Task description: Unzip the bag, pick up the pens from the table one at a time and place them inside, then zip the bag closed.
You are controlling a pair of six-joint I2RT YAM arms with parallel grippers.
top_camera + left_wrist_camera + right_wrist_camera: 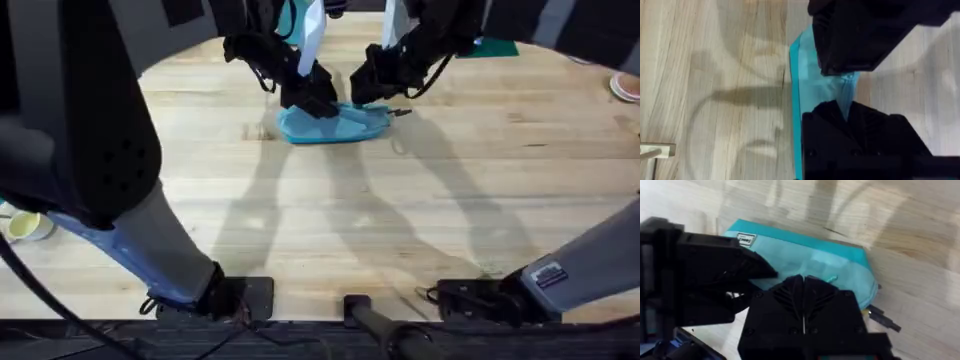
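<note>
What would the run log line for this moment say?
stage: at zipper | left tool: pinching bag fabric | right tool: shut at bag top | bag: on table

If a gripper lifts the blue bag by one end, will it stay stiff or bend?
The bag would probably bend: its fabric already puckers where the left gripper pinches it. It looks light and lies flat on the table, so it should not roll.

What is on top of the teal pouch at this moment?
Both grippers sit on the bag: left gripper pinching its fabric, right gripper at its top edge. The zipper beneath them is covered.
</note>
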